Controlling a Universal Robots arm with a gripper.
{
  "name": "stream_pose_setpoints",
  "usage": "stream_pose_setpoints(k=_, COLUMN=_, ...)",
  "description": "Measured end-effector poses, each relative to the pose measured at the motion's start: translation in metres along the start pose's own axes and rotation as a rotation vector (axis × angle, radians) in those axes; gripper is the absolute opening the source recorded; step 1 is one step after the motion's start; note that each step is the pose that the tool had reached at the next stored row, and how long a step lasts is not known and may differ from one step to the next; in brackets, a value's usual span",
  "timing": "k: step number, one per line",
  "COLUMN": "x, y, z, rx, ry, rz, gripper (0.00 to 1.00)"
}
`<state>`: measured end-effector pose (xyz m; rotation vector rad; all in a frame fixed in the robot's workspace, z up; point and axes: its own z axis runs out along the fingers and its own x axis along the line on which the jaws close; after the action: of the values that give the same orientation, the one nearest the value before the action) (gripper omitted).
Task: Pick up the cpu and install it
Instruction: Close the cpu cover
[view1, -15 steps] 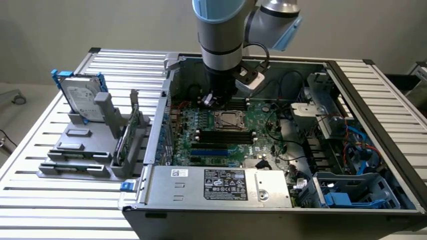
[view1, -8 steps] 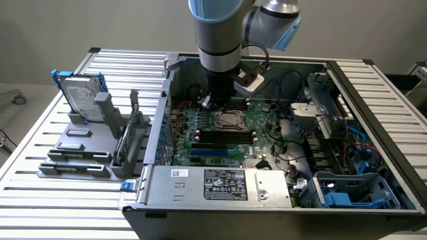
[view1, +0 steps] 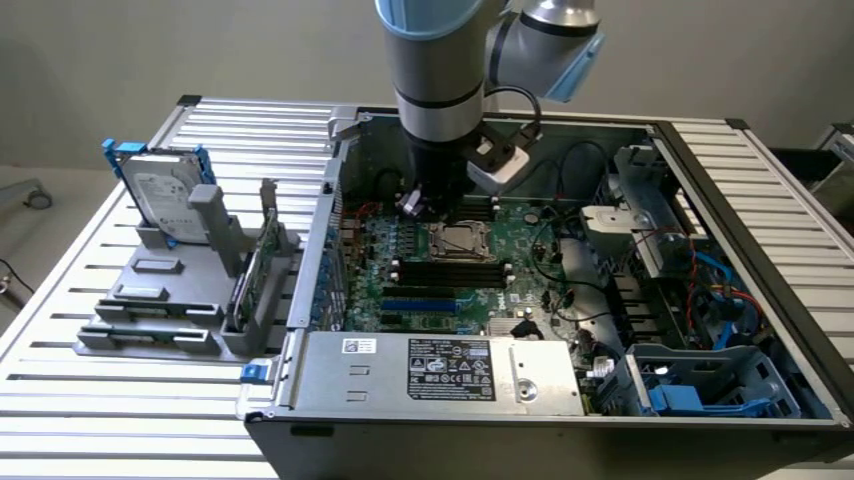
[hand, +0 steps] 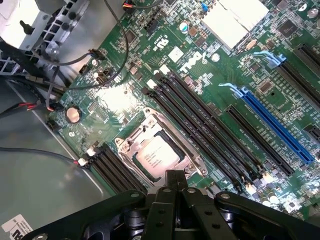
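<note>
The cpu (hand: 157, 152) is a small silvery square lying flat inside the metal socket frame (hand: 131, 159) on the green motherboard (hand: 120, 100). In the exterior view the cpu (view1: 462, 240) sits in the socket in the middle of the open computer case. My gripper (hand: 173, 181) hovers just above the socket's edge, its black fingers pressed together and nothing between them. Seen from the exterior view, the gripper (view1: 430, 205) hangs under the arm, a little to the left of and behind the socket.
Long black memory slots (hand: 210, 135) run beside the socket, with a blue expansion slot (hand: 272, 125) further out. Loose cables (hand: 30, 105) lie near the case wall. A power supply (view1: 441, 370) fills the case front. A hard drive in a blue bracket (view1: 167, 195) stands on the table (view1: 94, 270) at the exterior view's left.
</note>
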<state>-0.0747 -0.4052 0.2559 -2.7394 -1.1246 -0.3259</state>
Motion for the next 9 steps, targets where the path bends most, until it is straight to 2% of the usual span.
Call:
stream_pose_setpoints(k=6, x=-0.0054, y=0.0021, z=-0.0003, rx=-0.0039, ry=-0.0059, rz=0.004, gripper=0.11)
stream_pose_setpoints(k=8, x=-0.0066, y=0.0031, z=-0.0004, rx=-0.0014, ry=-0.0131, rz=0.005, gripper=0.11)
stream_pose_setpoints(k=9, x=-0.0071, y=0.0036, z=-0.0004, rx=0.0011, ry=-0.0188, rz=0.007, gripper=0.11)
